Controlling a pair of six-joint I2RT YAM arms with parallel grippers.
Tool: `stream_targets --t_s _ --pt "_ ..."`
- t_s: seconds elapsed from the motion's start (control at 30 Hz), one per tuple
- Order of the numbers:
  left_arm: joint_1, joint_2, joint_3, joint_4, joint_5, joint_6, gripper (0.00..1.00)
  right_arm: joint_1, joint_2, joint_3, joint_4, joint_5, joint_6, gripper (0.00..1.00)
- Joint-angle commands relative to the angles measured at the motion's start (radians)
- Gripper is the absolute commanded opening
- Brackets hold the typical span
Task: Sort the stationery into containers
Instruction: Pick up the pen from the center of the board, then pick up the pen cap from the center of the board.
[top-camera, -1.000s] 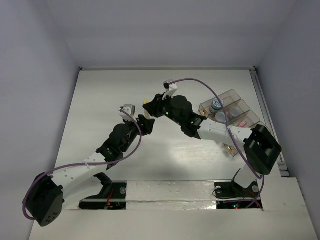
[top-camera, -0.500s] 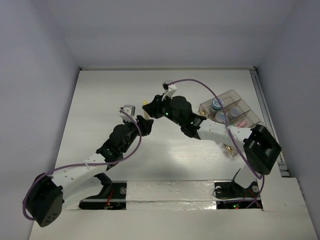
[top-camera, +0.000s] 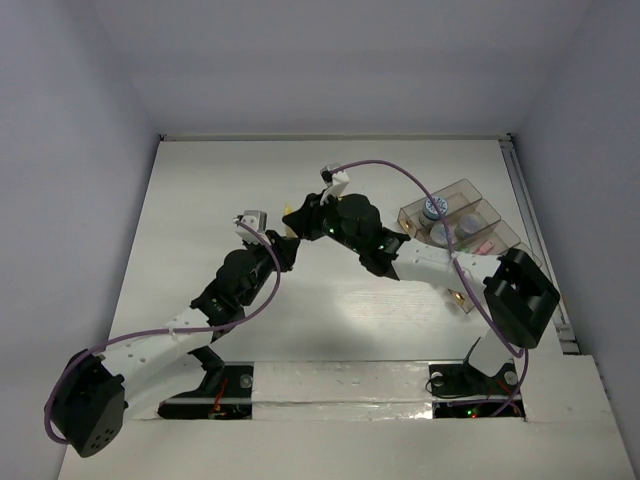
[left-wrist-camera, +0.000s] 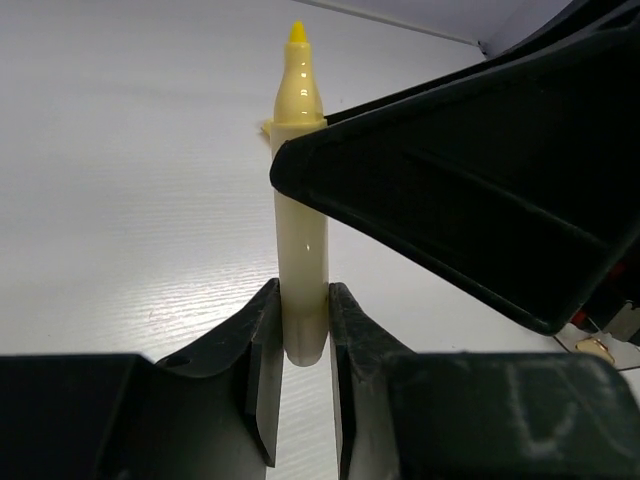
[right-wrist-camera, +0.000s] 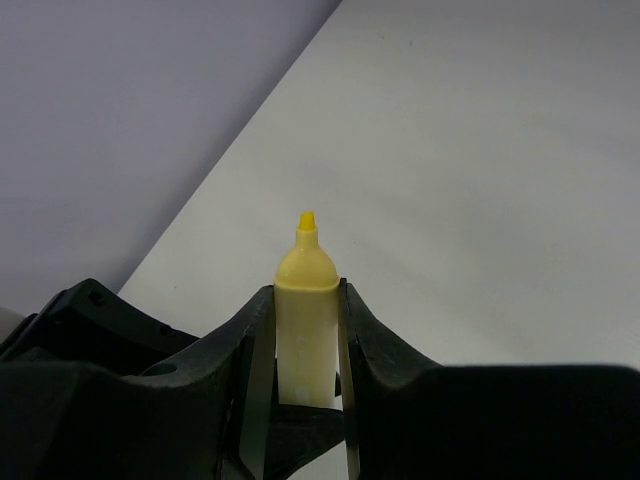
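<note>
Above the middle of the desk (top-camera: 200, 190), the yellow marker (left-wrist-camera: 302, 250) is pinched at both ends, left hand (left-wrist-camera: 300, 305) on its tail, right hand (right-wrist-camera: 306, 300) below its tip, with the organiser tray (top-camera: 470, 190) nearer the right arm.

Place: you are watching a robotics lab test cell.
Enclosure: plain pale lilac wall panels (top-camera: 330, 60) box in the flat white table (top-camera: 200, 190) on its far, left and right sides.
Rig: black metal arm brackets (top-camera: 212, 368) bolted at the table's near edge, thin purple cables (top-camera: 385, 165) looping above it.
</note>
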Motion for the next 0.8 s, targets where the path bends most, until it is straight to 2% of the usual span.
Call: stream_targets --t_s 0.0,0.1,0.2,0.23,0.27,0.3,0.33,0.37,0.5,0.6,0.63,0.7,0.73,0.77 --pt "-0.003 -0.034 -0.008 0.059 -0.003 0.013 0.00 0.013 -0.004 0.006 0.018 -0.009 -0.004 0.06" --pt "-0.003 -0.049 -0.017 0.070 0.005 0.019 0.00 0.013 -0.010 0.009 0.006 -0.009 -0.001 0.14" --pt "-0.003 -0.055 -0.022 0.084 0.026 0.025 0.00 0.013 -0.024 0.013 -0.014 -0.005 -0.005 0.29" --pt "-0.003 -0.057 -0.024 0.093 0.032 0.028 0.00 0.013 -0.040 0.014 -0.030 0.008 -0.010 0.44" --pt "0.006 -0.057 -0.028 0.103 0.048 0.030 0.00 0.013 -0.051 0.011 -0.053 0.038 -0.024 0.63" --pt "0.006 -0.057 -0.028 0.104 0.054 0.033 0.00 0.013 -0.067 0.006 -0.062 0.050 -0.030 0.63" --pt "0.006 -0.057 -0.030 0.107 0.059 0.031 0.00 0.002 -0.085 0.000 -0.068 0.054 -0.036 0.75" --pt "0.006 -0.057 -0.028 0.108 0.062 0.033 0.00 -0.024 -0.123 -0.009 -0.077 0.054 -0.042 0.78" --pt "0.006 -0.057 -0.030 0.107 0.065 0.036 0.00 -0.120 -0.221 -0.075 -0.103 0.020 -0.068 0.75" --pt "0.015 -0.051 -0.028 0.113 0.095 0.048 0.00 -0.218 -0.229 -0.076 -0.190 -0.058 -0.125 0.56" --pt "0.015 -0.051 -0.030 0.130 0.109 0.051 0.00 -0.238 -0.223 -0.060 -0.217 -0.078 -0.137 0.46" --pt "0.015 -0.055 -0.045 0.160 0.161 0.056 0.00 -0.293 -0.194 -0.037 -0.298 -0.081 -0.172 0.33" --pt "0.015 -0.057 -0.048 0.179 0.169 0.056 0.00 -0.314 -0.183 -0.026 -0.315 -0.087 -0.179 0.22" --pt "0.015 -0.058 -0.051 0.182 0.175 0.056 0.00 -0.332 -0.170 -0.009 -0.329 -0.094 -0.180 0.17"
